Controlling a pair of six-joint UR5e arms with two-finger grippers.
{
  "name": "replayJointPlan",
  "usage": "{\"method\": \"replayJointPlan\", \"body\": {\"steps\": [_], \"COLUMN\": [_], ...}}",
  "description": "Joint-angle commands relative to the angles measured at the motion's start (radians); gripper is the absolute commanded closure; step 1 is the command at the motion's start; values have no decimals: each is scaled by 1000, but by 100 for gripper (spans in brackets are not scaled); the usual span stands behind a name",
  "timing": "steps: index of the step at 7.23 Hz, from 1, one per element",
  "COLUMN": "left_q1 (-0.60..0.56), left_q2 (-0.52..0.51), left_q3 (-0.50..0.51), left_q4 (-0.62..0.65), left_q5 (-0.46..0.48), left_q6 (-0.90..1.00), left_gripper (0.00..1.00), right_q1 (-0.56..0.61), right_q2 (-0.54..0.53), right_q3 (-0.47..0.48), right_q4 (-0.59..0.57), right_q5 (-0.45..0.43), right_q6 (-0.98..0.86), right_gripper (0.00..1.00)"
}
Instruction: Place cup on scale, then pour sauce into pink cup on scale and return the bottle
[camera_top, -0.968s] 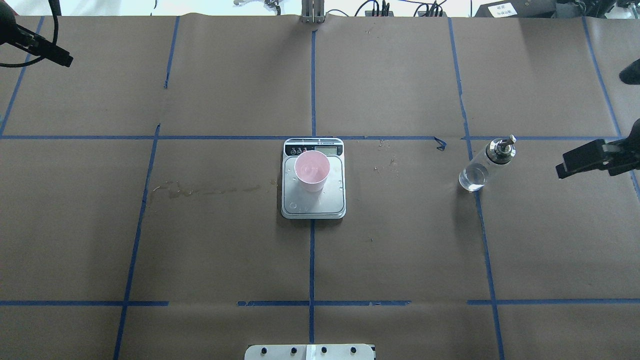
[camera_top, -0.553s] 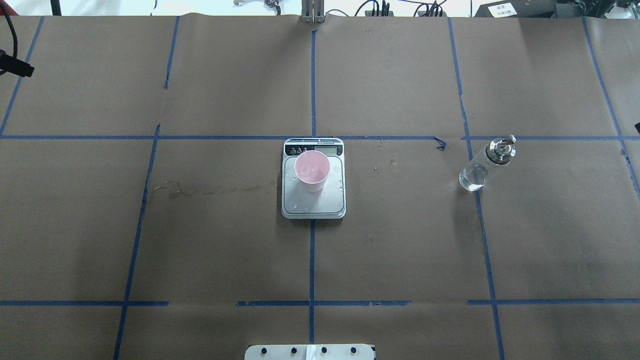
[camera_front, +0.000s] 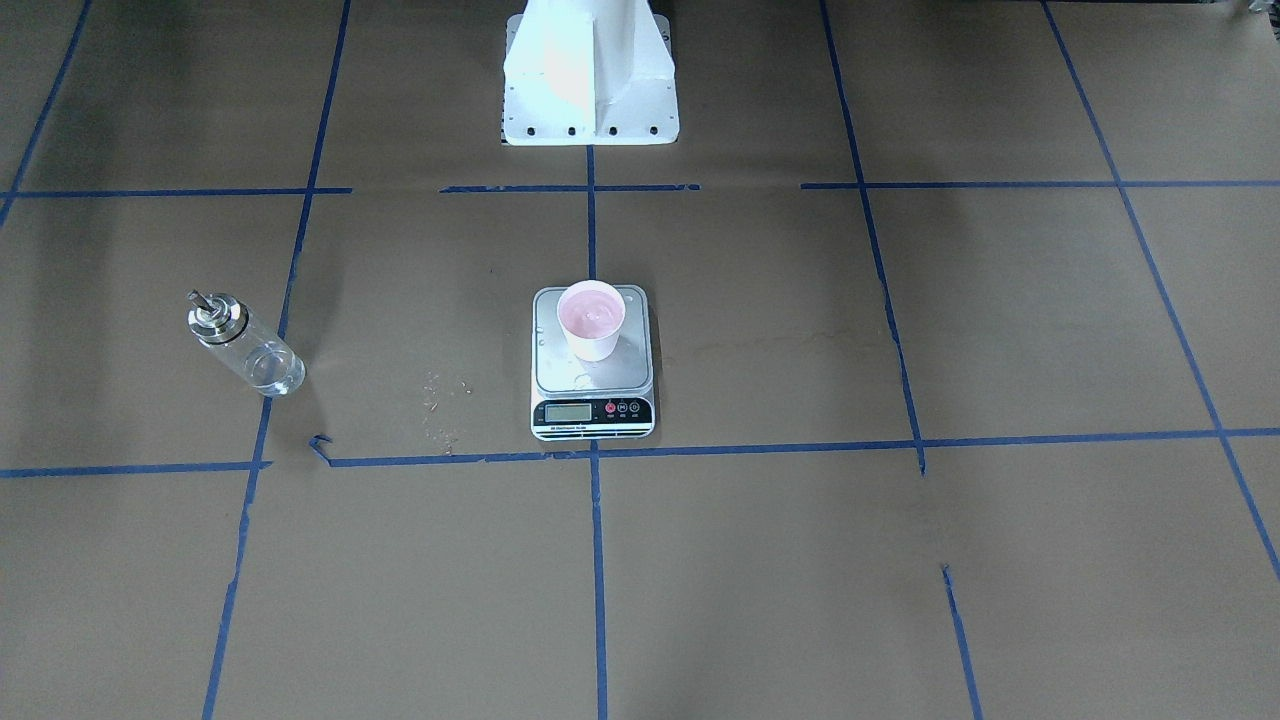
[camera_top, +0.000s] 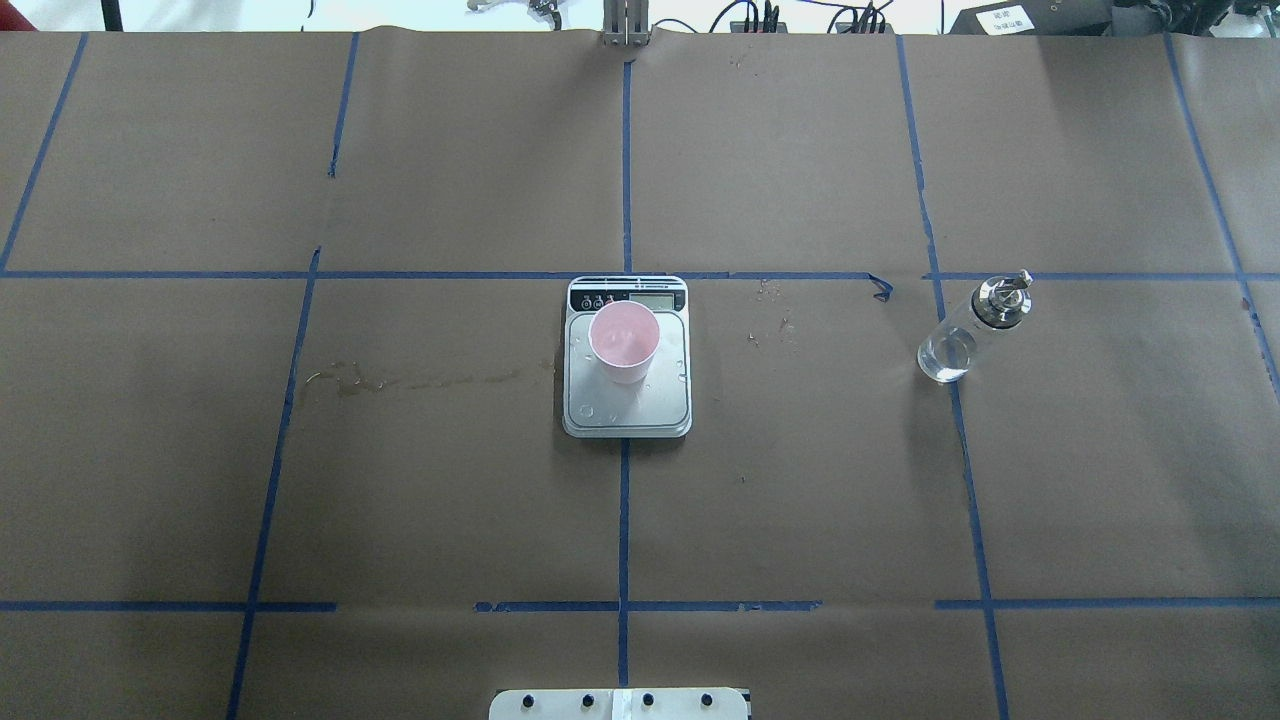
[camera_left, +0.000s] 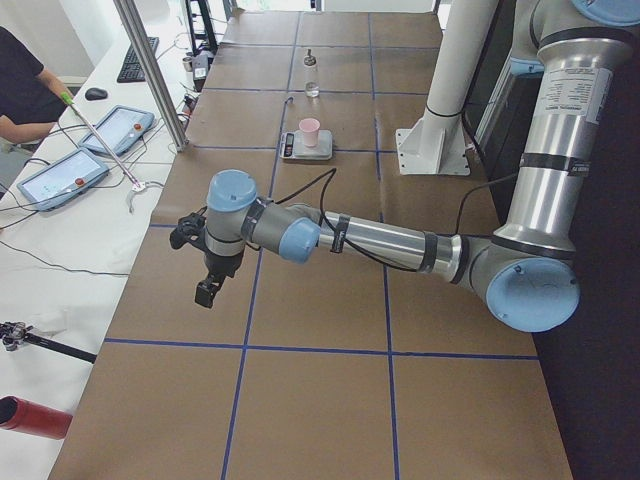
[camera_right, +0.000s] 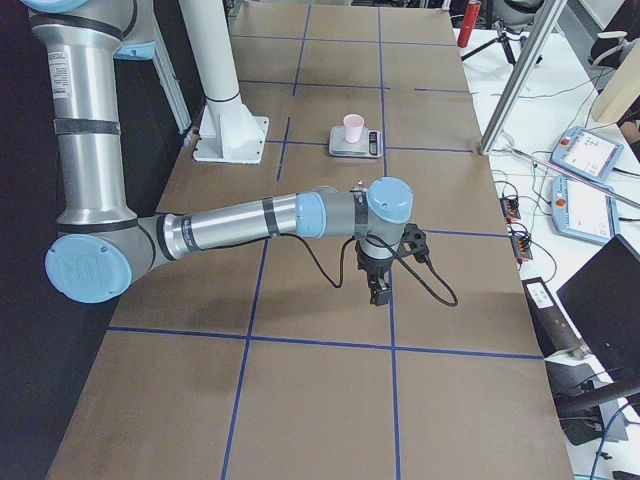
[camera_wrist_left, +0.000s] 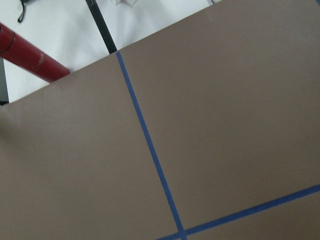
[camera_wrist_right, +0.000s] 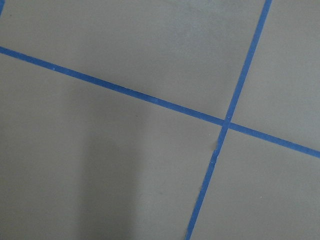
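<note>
The state of the jaws could not be told: each gripper showed only in a side view, small and end-on. The left gripper hung pointing down over bare brown paper near the table's end on the robot's left. The right gripper hung likewise near the opposite end. Nothing was seen in either one.

Both were well apart from the middle of the table, where the scale lay. The pink cup stood upright on its steel platform, near the middle, so its weight rested wholly on the scale.

The bottle stood upright on a blue tape line, well apart on the robot's right, with a little clear sauce in its base. Whether the cup held any could not be told.

With the bottle set down free and both arms clear but still moving, the task looked finished or nearly so.
</note>
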Motion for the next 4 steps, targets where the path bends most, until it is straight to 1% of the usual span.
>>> {"method": "replayJointPlan", "body": {"steps": [1, 2, 3, 4], "left_q1": [-12, -10, -10, -10], "left_q2": [98, 100, 92, 58], "left_q3": [26, 49, 40, 43], "left_q4": [-38, -37, -4, 101], "left_q5": [-29, -25, -28, -29], "left_q6": [11, 6, 6, 9], "left_gripper": [0, 0, 0, 0], "right_q1": [3, 3, 1, 1], "right_q2": [-14, -31, -31, -31], "right_q3": [-7, -11, -27, -62], "right_q4": [9, 8, 6, 8], "right_q5": [-20, -20, -20, -23], "right_q6": [2, 2, 4, 4], "right_gripper": [0, 0, 0, 0]}}
